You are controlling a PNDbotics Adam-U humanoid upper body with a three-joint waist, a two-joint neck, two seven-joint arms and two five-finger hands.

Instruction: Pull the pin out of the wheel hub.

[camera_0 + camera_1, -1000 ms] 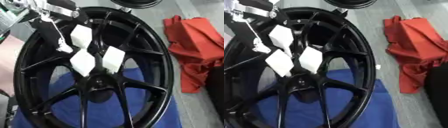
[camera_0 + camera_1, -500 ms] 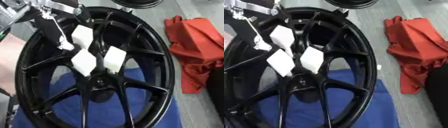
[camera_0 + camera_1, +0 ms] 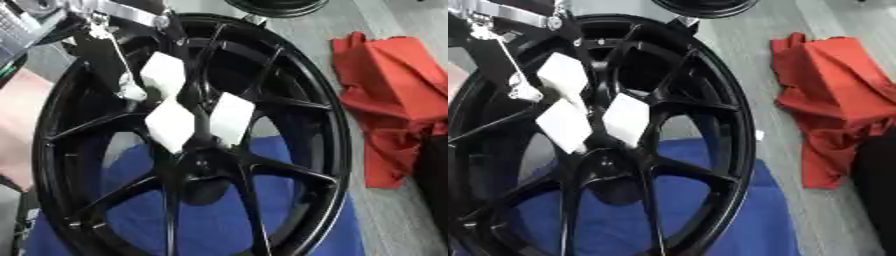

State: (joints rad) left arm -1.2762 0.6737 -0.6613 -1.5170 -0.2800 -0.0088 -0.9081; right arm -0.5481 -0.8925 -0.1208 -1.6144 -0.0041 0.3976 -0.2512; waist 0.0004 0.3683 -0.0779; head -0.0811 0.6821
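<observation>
A grey floor is covered by a blue cloth (image 3: 262, 210) and crumpled red cloth (image 3: 394, 100). The black spoked wheel hub (image 3: 206, 165) is reached by the left hand (image 3: 114, 60); its finger state cannot be told. Three white blocks (image 3: 171, 122) are seen just beside its fingers; the pin cannot be made out.

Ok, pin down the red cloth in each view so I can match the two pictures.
Left eye view: the red cloth lies at the right edge, upper to middle, right of the black wheel.
Right eye view: the red cloth sits right of centre, with more grey floor between it and the rim.
Shared landmark: the three white pads on the spokes above the hub.
</observation>
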